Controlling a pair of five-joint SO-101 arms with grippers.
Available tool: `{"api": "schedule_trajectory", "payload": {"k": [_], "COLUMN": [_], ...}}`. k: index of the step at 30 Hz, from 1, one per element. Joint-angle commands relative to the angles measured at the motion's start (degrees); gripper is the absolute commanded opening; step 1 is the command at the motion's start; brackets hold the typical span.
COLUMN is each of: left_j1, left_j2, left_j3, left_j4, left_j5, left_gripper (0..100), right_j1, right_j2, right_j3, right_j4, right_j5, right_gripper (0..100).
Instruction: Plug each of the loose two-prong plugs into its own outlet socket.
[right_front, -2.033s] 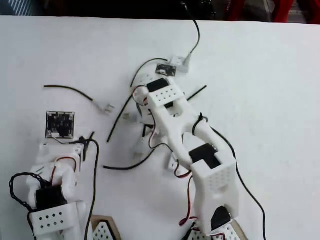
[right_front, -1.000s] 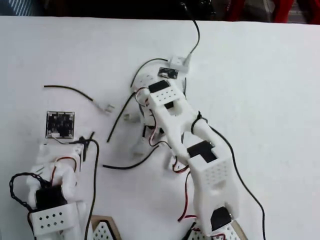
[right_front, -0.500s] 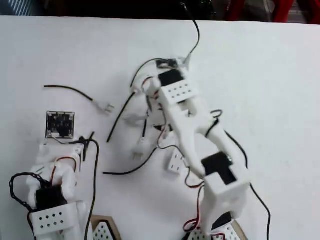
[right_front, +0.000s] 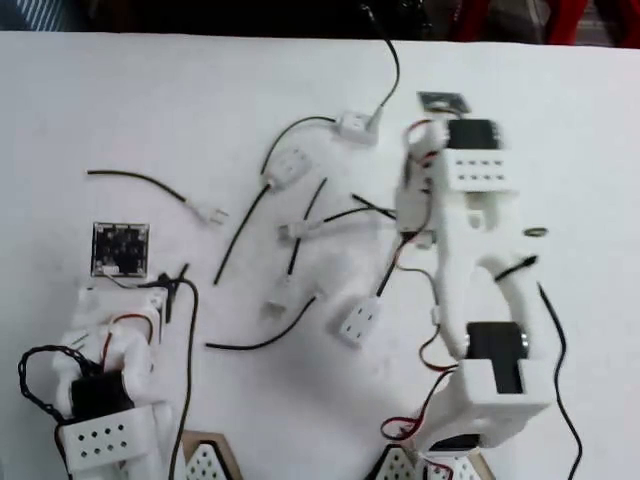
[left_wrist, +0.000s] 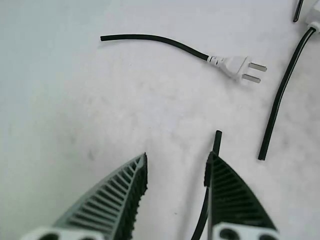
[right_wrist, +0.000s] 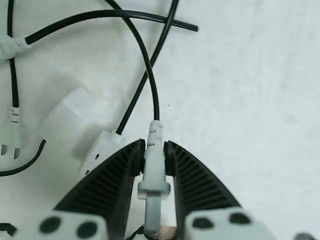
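- Since the earlier frames the right arm has swung out of the tangle of cords at mid-counter toward the right side. It has pulled a cord along and uncovered a white socket. The left arm has not stirred.
- The right arm's fingers are clenched on a white two-prong plug. Its black cord arches forward out of the grip.
- The left arm's fingers are spread and grasp nothing, low over the counter near its left front. A loose plug lies ahead of them, prongs bare.
- The step in hand looks like carrying the held plug to a free socket. The cord leaves past the fingertips, and the prongs point back toward the wrist, one showing edge-on. So the plug wants setting down and regrasping from the cord end first.
- To seat it well, line the prongs square with the slots and push straight. The sockets lie loose and would likely skid on the smooth top, so the idle left arm could brace one.
- The trailing cord crosses others, so moving slowly should keep it from dragging the neighbouring plugs.
- A second socket sits beyond the tangle, with two more plugs among the cords.
- The counter is plain matte white; the two dark squares seen over it are circuit boards on the arms. Beyond its far edge the room is dark, with red shapes at the right.
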Motion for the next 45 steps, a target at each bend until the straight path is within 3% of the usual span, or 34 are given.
{"api": "schedule_trajectory", "payload": {"k": [1, 14, 20, 26, 33, 38, 45], "left_j1": [-0.1, -0.1, -0.1, -0.1, -0.1, -0.1, -0.1], "left_j2": [-0.8, -0.8, -0.8, -0.8, -0.8, -0.8, -0.8], "left_j3": [-0.3, -0.3, -0.3, -0.3, -0.3, -0.3, -0.3], "left_j4": [-0.3, -0.3, -0.3, -0.3, -0.3, -0.3, -0.3], "left_j5": [0.2, 0.2, 0.2, 0.2, 0.2, 0.2, 0.2], "left_gripper": [19, 19, 19, 19, 19, 19, 19], "right_j1": [2.9, 6.8, 8.0, 7.9, 6.8, 4.9, 0.5], "right_j2": [-5.0, -22.1, -22.4, -17.3, -15.2, -15.0, -14.9], "right_j3": [-2.1, -2.3, -1.3, 10.6, 26.9, 34.8, 41.8], "right_j4": [0.5, -1.0, -6.4, -20.3, -35.1, -36.7, -37.1], "right_j5": [1.7, 1.4, 1.1, -1.8, 3.0, 8.8, 9.8], "right_gripper": [1.7, 1.7, 1.7, 1.7, 1.7, 1.7, 1.7]}}
